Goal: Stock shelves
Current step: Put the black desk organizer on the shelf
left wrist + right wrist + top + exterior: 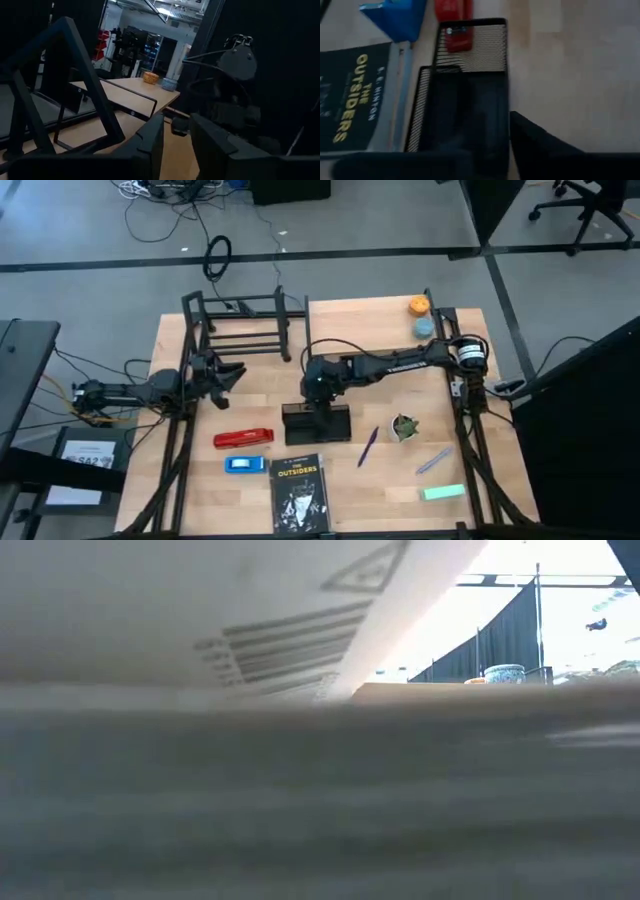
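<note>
The black tube-frame rack stands at the table's far left, and the light wood plank shelf is beside it on the right. My left gripper hovers open just near of the rack, whose tubes show close by in its wrist view, with nothing between its fingers. My right gripper is open, low over the black mesh tray at mid-table. In its wrist view it straddles the tray's far long wall. My right gripper comes down on the mesh tray's far long wall from above, slanting from the far side. One finger stands outside the wall and the other over the tray's inside. I cannot tell whether either finger touches the wall. The tray rests on the table.
Left of the tray lie a red stapler and a blue object; a dark book lies near the front edge. To the right are a purple pen, a small potted plant, a grey marker and a green block. Something pale blocks the low view.
</note>
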`<act>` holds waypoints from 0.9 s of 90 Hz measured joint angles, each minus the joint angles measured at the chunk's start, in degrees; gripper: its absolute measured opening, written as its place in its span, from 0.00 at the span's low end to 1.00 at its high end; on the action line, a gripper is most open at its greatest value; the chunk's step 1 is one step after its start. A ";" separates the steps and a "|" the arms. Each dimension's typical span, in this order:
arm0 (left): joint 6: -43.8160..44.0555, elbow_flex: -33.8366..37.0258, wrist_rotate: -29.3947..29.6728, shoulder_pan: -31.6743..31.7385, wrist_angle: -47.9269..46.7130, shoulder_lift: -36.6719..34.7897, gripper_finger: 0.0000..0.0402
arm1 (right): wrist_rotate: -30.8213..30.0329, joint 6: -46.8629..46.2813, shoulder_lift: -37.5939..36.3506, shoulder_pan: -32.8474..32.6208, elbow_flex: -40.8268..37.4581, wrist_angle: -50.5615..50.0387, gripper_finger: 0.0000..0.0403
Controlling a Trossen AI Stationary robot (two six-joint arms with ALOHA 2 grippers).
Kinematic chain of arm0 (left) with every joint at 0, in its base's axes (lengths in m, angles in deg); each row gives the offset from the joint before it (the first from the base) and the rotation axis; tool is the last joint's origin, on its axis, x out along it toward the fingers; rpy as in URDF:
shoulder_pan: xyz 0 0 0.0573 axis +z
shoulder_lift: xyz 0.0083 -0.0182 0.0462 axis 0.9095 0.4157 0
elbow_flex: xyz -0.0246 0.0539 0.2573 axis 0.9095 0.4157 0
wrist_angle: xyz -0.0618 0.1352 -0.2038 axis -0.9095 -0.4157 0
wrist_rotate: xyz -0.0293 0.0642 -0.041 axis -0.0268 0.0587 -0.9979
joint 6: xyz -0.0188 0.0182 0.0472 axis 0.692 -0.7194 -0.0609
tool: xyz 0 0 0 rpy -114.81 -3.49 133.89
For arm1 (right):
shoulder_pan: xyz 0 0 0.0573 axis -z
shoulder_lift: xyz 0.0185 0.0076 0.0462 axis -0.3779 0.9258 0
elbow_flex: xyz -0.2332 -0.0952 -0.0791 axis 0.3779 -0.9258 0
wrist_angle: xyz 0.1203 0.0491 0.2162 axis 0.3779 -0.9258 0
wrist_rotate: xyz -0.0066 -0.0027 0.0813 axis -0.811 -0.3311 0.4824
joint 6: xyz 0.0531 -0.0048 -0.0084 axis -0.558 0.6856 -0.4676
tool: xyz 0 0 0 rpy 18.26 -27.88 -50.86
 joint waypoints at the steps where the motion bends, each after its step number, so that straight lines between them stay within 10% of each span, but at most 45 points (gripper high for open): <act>1: 0.00 0.00 0.00 0.01 0.00 0.00 0.19 | -0.25 0.01 0.00 -0.08 0.01 -0.06 0.03; 60: 0.00 0.00 0.00 0.02 -0.03 -0.02 0.19 | -4.69 1.35 -9.38 -2.10 6.42 -24.27 0.01; 81: 0.37 0.00 0.00 0.00 -0.11 0.00 0.19 | -1.16 -2.10 -9.49 -3.42 1.26 -32.18 0.22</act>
